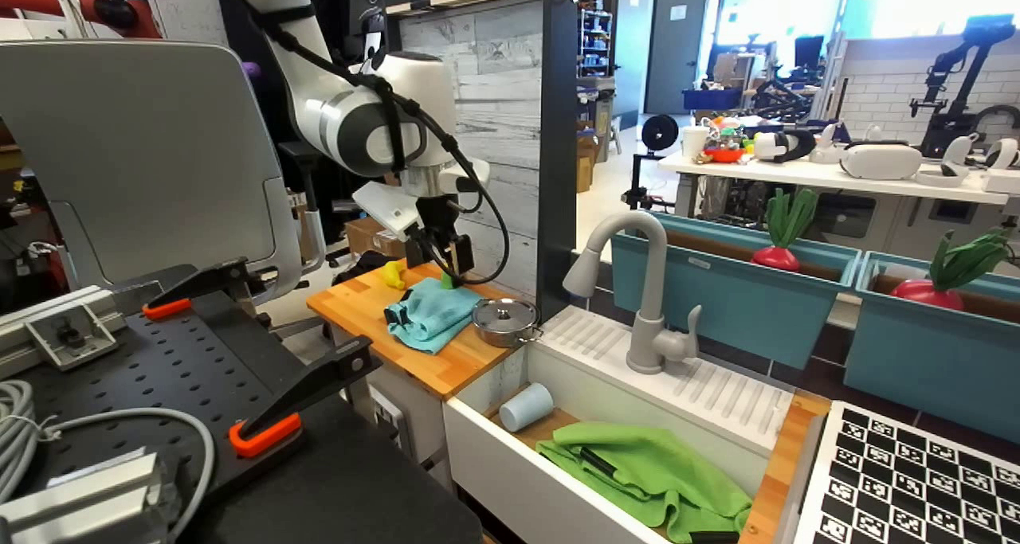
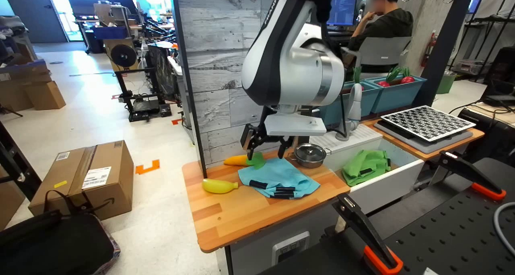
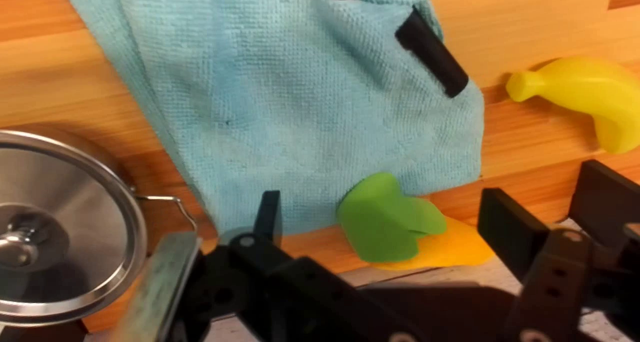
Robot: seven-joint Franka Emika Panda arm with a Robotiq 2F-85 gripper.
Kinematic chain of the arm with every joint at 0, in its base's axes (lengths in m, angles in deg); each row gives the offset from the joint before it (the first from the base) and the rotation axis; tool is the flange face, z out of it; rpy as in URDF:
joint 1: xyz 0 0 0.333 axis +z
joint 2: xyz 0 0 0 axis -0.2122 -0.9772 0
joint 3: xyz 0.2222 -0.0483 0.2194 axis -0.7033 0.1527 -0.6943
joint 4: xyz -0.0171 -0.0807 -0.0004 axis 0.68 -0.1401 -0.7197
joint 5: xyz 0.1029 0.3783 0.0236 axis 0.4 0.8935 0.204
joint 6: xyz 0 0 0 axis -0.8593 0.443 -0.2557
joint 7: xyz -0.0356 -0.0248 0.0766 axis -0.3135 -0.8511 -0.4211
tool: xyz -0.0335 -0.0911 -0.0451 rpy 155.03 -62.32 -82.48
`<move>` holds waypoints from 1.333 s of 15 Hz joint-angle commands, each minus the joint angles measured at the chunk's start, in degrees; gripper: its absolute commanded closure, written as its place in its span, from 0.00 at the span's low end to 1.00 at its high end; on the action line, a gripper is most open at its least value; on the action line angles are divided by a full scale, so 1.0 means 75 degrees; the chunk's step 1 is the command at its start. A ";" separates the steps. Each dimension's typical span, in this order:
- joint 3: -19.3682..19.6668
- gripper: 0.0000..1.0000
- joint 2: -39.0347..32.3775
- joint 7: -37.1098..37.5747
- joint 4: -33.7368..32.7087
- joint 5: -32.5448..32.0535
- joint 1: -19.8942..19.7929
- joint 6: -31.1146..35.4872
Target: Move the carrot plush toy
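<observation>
Arm [image 2: 297,77]: white, rounded, broad black stripe [image 2: 271,61], silver ring [image 2: 326,79] at a joint, lettering [image 2: 275,5] too small to read. Black cable [image 1: 430,124] outside, black straps [image 1: 296,13]. Flat white wrist housing [image 2: 295,125]. Tool [image 2: 266,154] mostly black: angular linkage [image 3: 310,282], blocky fingers [image 3: 512,229], round screw heads [image 3: 247,241].

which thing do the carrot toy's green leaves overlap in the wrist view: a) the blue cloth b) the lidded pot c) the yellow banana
a, because in the wrist view the carrot toy has its green leaves covering part of the edge of the blue cloth.
</observation>
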 commanded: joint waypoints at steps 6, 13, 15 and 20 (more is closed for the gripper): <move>0.0360 0.34 -0.0742 0.0743 -0.1226 -0.0255 0.0530 0.0102; 0.0953 0.88 -0.1212 0.1308 -0.1875 -0.0300 0.0966 -0.0007; 0.1114 0.99 -0.1299 0.1463 -0.2005 -0.0312 0.1066 -0.0030; 0.1292 0.99 -0.1225 0.1723 -0.1938 -0.0404 0.1154 -0.0001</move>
